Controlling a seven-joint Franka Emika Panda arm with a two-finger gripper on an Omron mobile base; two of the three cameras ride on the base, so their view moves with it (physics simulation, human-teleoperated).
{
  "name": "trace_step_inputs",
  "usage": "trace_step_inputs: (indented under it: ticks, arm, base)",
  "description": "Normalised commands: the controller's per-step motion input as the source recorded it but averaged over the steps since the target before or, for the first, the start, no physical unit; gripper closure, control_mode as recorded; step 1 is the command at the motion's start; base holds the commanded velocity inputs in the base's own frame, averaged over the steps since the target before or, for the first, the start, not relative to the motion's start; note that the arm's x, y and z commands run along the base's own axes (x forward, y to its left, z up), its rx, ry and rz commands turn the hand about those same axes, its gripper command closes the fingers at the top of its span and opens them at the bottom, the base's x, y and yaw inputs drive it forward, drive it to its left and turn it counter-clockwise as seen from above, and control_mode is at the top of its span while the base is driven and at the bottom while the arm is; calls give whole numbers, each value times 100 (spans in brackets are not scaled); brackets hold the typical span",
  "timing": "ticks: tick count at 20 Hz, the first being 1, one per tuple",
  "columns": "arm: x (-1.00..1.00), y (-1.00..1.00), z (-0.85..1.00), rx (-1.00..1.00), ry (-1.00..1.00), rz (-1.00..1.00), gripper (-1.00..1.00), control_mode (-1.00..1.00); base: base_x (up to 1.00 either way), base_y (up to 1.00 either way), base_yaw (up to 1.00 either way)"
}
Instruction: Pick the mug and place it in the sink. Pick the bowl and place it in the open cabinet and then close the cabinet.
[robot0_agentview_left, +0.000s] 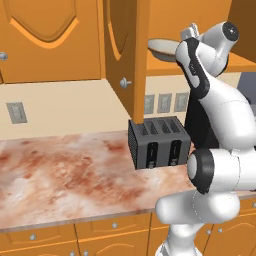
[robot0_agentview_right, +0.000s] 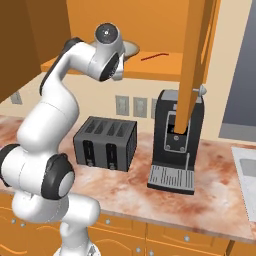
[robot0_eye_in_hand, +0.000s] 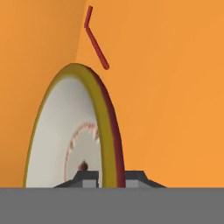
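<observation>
The gripper (robot0_eye_in_hand: 110, 177) is closed on the rim of the bowl (robot0_eye_in_hand: 65, 140), one dark finger tip on the cream-white inside and the other on the outer wall, so that the tan-olive rim runs upward between them in the hand view. Seen from the left base, the bowl (robot0_agentview_left: 162, 48) sits at the end of the raised white arm, at the level of the orange shelf (robot0_agentview_left: 240, 62) inside the open cabinet (robot0_agentview_left: 125, 55); whether it touches the shelf cannot be told. From the right base, the bowl's edge (robot0_agentview_right: 129, 48) shows just behind the wrist, and a thin dark-red bent stick (robot0_agentview_right: 154, 56) lies on the shelf beside it. Below, on the marbled counter (robot0_agentview_left: 65, 175), stand a black toaster (robot0_agentview_left: 157, 142) and a coffee machine (robot0_agentview_right: 175, 150), with the cabinet's open door (robot0_agentview_right: 192, 60) hanging in front of the latter.
</observation>
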Motion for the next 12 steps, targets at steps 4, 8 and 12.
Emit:
trace_step_inputs:
  ticks: [4, 8, 12]
  arm:
    - [64, 11, -21, 0, 0, 0, -100, -100]
    - [32, 3, -4, 0, 0, 0, -100, -100]
    - [6, 0, -2, 0, 0, 0, -100, -100]
  base:
    - [0, 0, 0]
    - [0, 0, 0]
    - [0, 0, 0]
